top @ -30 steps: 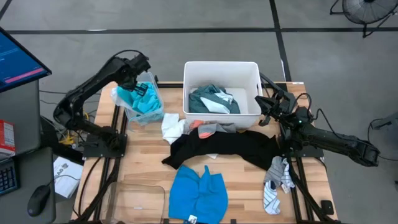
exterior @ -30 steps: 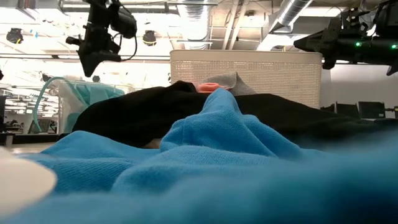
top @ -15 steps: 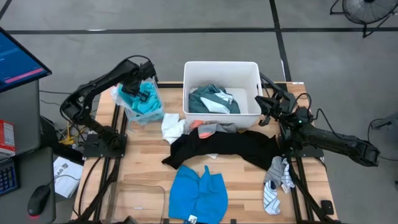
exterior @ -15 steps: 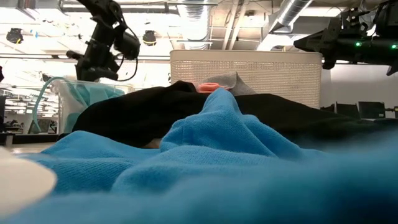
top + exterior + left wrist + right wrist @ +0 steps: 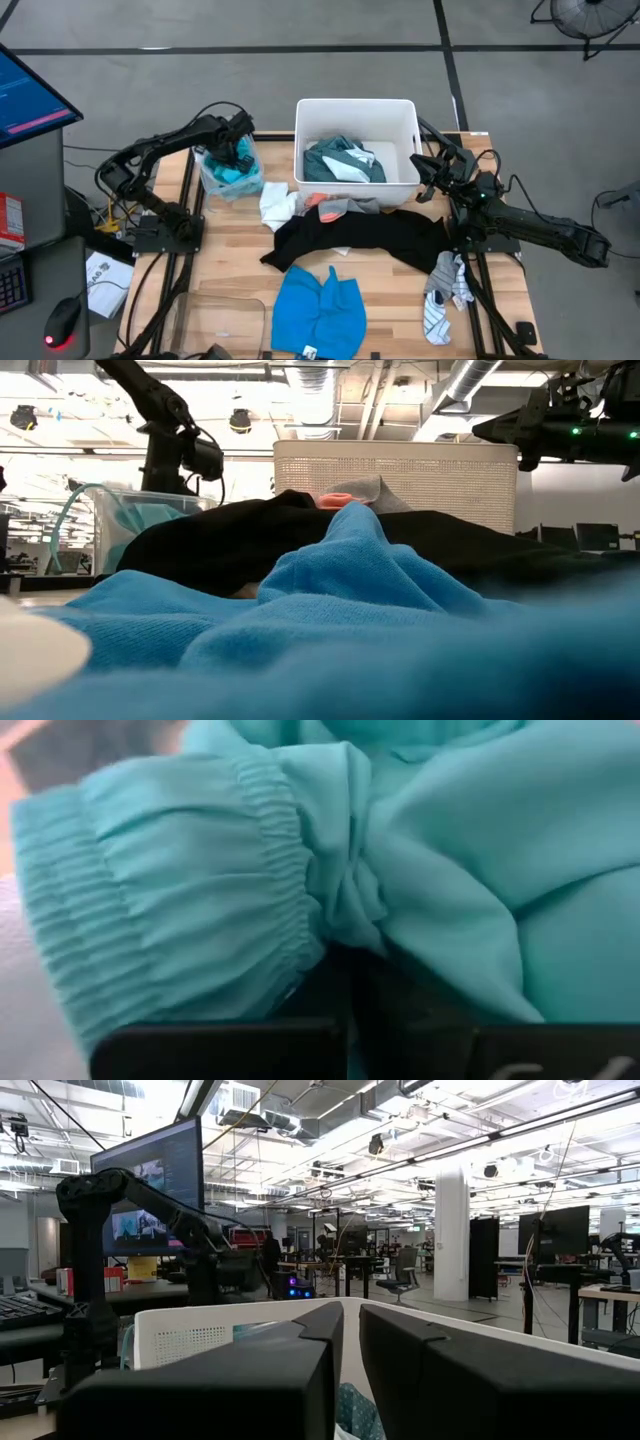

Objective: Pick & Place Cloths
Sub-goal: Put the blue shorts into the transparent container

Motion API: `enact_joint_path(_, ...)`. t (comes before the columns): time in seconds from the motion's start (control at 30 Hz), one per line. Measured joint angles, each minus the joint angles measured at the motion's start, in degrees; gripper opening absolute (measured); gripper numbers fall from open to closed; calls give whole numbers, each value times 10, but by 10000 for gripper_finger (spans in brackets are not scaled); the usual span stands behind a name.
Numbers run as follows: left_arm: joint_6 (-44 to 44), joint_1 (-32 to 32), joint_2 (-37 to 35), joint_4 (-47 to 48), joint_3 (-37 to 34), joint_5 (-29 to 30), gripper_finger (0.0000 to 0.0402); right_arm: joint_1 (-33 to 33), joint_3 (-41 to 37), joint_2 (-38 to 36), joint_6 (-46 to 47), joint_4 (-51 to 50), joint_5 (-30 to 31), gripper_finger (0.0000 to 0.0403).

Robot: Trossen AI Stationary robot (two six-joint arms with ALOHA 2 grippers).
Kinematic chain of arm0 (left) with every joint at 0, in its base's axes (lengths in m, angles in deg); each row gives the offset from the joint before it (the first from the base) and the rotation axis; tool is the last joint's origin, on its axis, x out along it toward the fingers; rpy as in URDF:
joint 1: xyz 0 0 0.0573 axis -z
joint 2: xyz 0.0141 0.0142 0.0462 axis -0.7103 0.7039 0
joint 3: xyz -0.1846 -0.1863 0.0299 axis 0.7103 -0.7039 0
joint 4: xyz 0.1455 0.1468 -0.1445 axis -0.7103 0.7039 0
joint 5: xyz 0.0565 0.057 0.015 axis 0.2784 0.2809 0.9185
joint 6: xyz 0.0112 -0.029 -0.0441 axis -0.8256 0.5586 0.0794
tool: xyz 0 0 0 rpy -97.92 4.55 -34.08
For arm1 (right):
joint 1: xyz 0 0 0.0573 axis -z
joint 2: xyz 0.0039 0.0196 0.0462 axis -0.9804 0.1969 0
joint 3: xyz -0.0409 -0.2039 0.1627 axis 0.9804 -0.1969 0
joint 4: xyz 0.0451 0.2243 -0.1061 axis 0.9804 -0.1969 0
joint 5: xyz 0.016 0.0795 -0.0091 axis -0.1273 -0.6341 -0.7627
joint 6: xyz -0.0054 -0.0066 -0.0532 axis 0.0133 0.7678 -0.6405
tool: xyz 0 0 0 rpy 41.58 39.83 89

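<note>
A turquoise cloth [image 5: 232, 172] fills the clear bin [image 5: 208, 180] at the table's far left. My left gripper [image 5: 238, 150] reaches down into that bin, and in the left wrist view the turquoise cloth [image 5: 330, 870] puckers together just ahead of the fingers. A teal-green cloth [image 5: 335, 160] lies in the white tub [image 5: 355, 103]. A black garment [image 5: 370, 240], a bright blue one [image 5: 318, 310], a white one [image 5: 275, 205] and striped socks [image 5: 445, 290] lie on the table. My right gripper [image 5: 428, 175] hovers shut beside the tub's right wall. My left gripper is shut on the turquoise cloth at a gathered fold [image 5: 350, 925] beside its elastic cuff [image 5: 270, 840]. It comes from above, pointing down into the bin. The fingertips are buried in the fabric, so the number of layers does not show. The cloth rests in the bin.
A second clear bin [image 5: 225, 320] stands at the near left corner. A grey and pink piece [image 5: 335, 207] lies against the tub's near wall. In the low view the blue cloth [image 5: 350, 620] and black garment [image 5: 230, 545] hide most of the table.
My left gripper has come down from well above the clear bin into it, shifting a little toward the tub, and its tips are now sunk in the turquoise cloth. The right arm has kept still.
</note>
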Motion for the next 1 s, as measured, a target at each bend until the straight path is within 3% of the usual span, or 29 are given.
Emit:
enact_joint_path(0.43, -65, -29, 0, -141, -76, -133, 0, 0, 0, 0, 0, 0, 0, 37)
enact_joint_path(0.8, -195, -37, -1, -169, -98, -190, 0, 0, 0, 0, 0, 0, 0, 37)
enact_joint_path(1.0, -208, -42, -1, -175, -102, -190, 0, 0, 0, 0, 0, 0, 0, 37)
